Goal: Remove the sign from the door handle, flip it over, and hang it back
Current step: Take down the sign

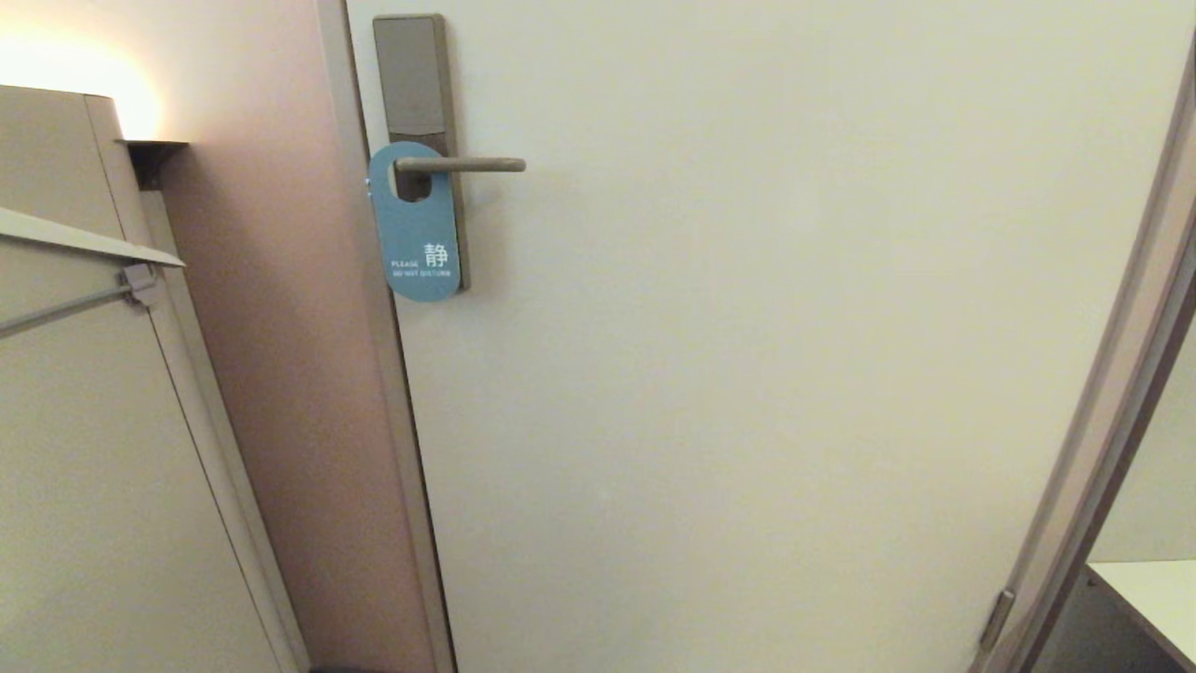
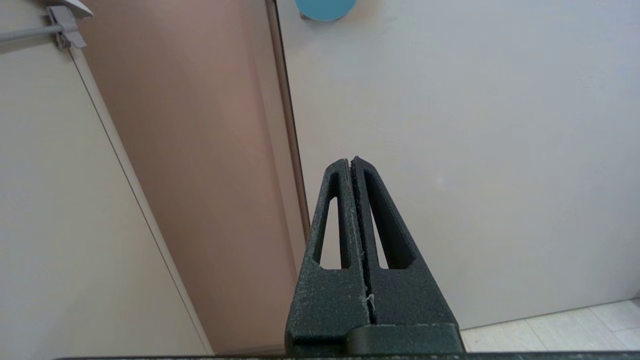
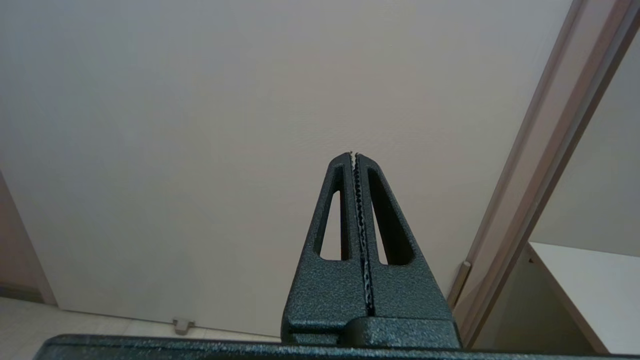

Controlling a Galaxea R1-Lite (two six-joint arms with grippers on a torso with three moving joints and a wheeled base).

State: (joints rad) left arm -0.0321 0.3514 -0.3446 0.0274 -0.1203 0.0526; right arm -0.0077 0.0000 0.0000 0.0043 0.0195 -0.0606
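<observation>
The sign (image 1: 416, 229) hangs on the door handle (image 1: 462, 165), blue side out with white lettering, against the tall lock plate (image 1: 414, 79) near the door's left edge. In the left wrist view only the sign's rounded blue lower end (image 2: 325, 9) shows. My left gripper (image 2: 352, 161) is shut and empty, low in front of the door and well below the sign. Facing the bare lower door further right, my right gripper (image 3: 353, 156) is shut and empty too. Neither arm shows in the head view.
A pinkish wall (image 1: 271, 308) and a beige cabinet (image 1: 84, 421) with a grey bar (image 1: 70, 306) stand left of the door. The door frame (image 1: 1112, 393) and a white surface (image 1: 1154, 598) lie at the right. A door stop (image 3: 182, 325) sits on the floor.
</observation>
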